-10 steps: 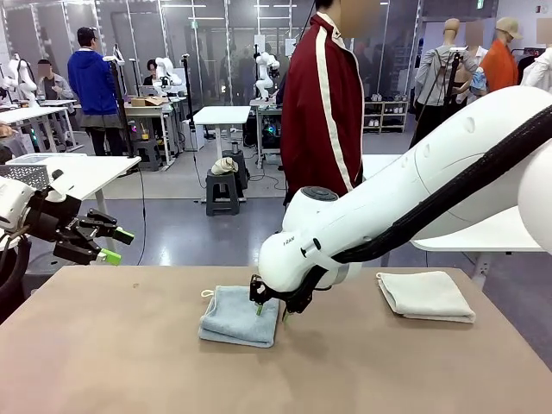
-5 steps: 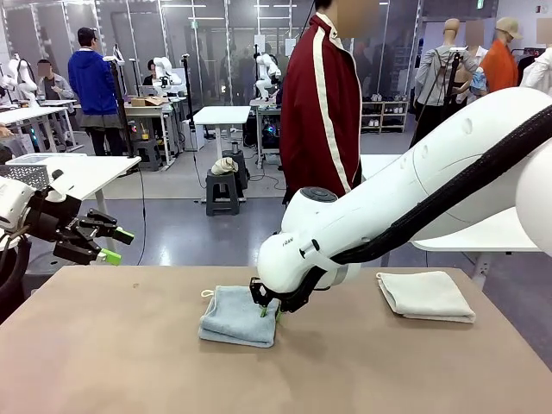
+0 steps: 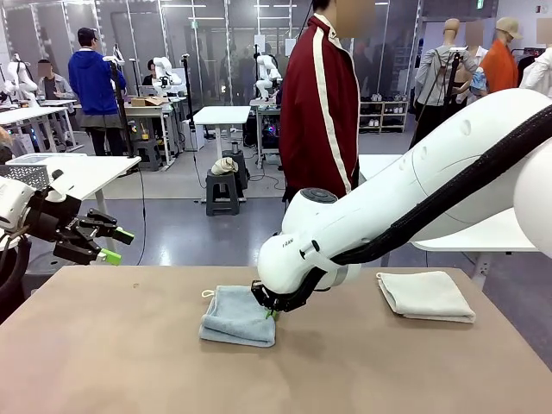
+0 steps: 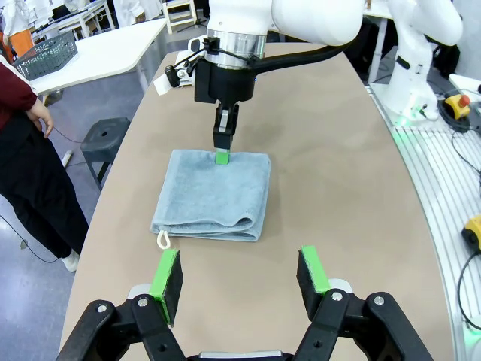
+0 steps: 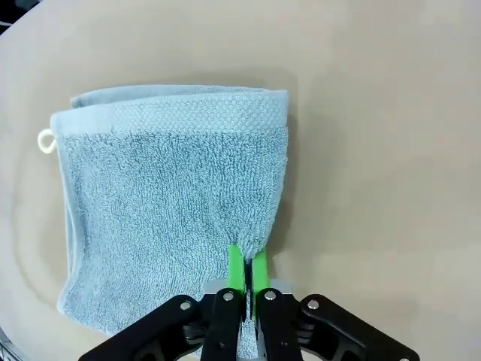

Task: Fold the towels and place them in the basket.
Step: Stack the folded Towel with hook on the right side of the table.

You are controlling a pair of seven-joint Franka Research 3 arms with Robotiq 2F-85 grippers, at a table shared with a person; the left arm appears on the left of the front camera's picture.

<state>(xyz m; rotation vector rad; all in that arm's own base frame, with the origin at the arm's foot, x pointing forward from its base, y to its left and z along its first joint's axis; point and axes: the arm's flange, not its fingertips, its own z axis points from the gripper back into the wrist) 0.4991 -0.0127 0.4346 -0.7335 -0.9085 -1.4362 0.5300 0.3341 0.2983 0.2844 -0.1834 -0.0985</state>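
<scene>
white right arm angles down, its gripper (image 5: 246,271) pinched on the folded light blue towel's (image 5: 165,188) edge.

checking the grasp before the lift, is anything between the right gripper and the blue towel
Nothing visible. The right gripper is shut on the edge of the light blue towel, pads pinching the terry directly. The bare table lies around it, the cream towel lies apart to the side, and the left gripper hangs open, well clear.
</scene>
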